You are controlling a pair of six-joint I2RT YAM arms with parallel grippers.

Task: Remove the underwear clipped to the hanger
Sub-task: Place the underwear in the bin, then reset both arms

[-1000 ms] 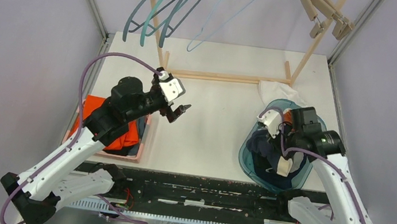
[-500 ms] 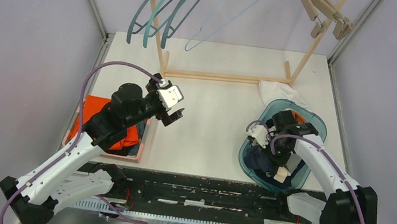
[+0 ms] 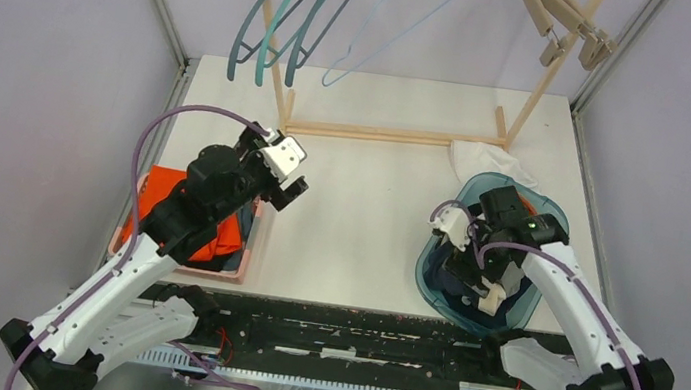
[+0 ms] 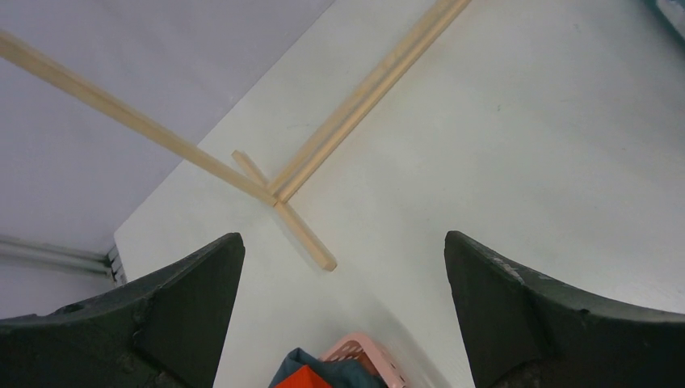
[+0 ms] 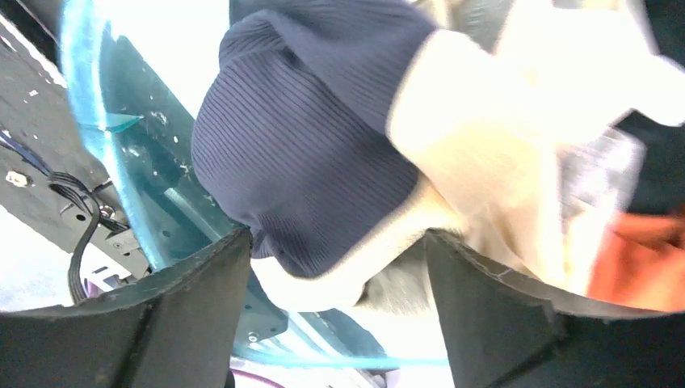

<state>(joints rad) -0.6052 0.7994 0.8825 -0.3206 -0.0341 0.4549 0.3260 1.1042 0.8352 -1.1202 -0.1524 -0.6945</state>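
Both pincers are released. The right gripper [image 5: 335, 246] hangs jaws-apart in the teal basin [image 5: 121, 153], right above the underwear [image 5: 315, 137]. A navy ribbed piece with a cream band lies on top, orange shows at the edge, and nothing is pinched. The pile sits heaped in that basin on the table's right side. The left gripper [image 4: 343, 242] gapes wide over the bare table [image 4: 525, 121], beside the wooden rack [image 4: 355, 97] foot and the pink tray [image 4: 355, 356]. Hangers [image 3: 284, 16] dangle at the far side.

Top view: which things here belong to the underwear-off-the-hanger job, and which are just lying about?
Job: underwear in the teal basin; wooden clip hanger; right gripper, open over the pile.
Lying about: wire hangers; orange cloth in the pink tray.
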